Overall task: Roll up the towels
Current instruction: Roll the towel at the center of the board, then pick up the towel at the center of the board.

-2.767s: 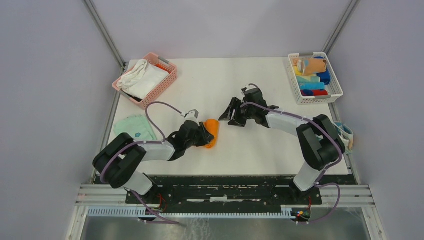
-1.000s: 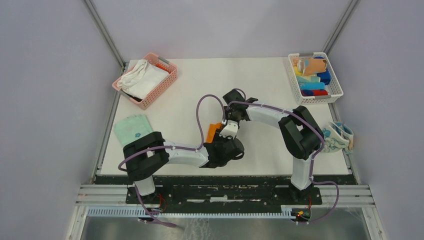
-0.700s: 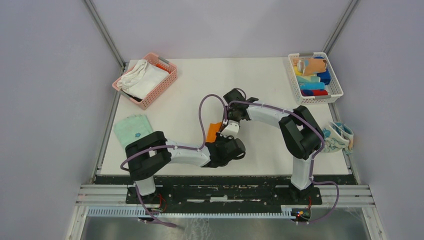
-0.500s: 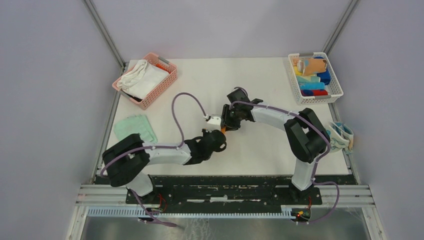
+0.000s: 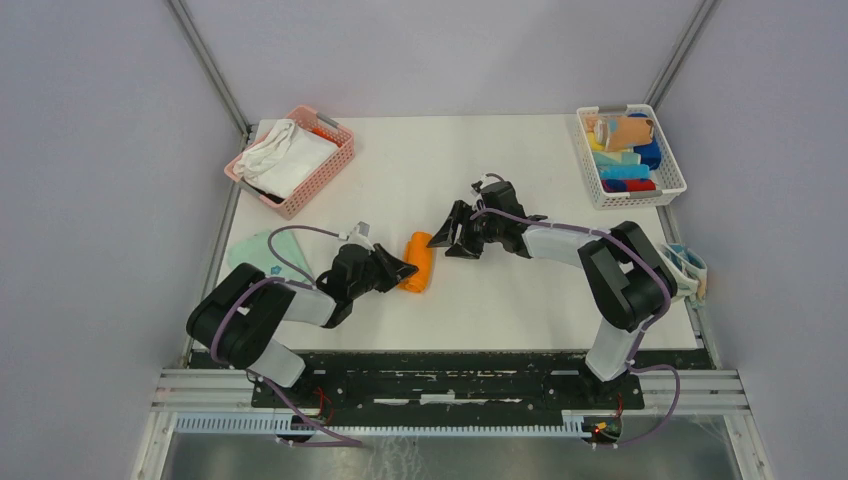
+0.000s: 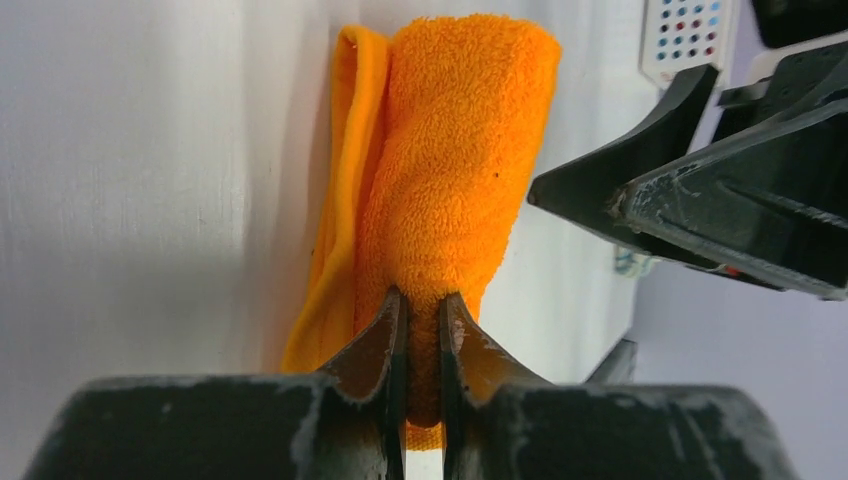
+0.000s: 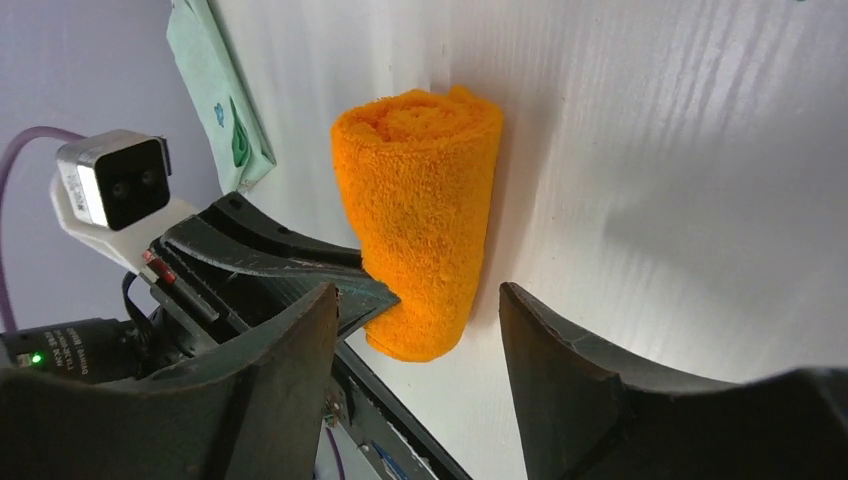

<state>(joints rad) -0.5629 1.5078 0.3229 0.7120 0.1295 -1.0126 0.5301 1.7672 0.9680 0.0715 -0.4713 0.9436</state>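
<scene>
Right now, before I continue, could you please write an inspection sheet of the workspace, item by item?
Surface: white table, flat.
Job's things: orange towel rolled, mid-table; mint green towel flat, at the left edge.
Clutter: pink basket holding a white cloth; white basket with coloured items.
Grippers: left gripper shut on the orange towel's end; right gripper open, beside the roll, apart from it.
Cables: purple cable looping along each arm.
Surroundings: grey walls, metal frame.
</scene>
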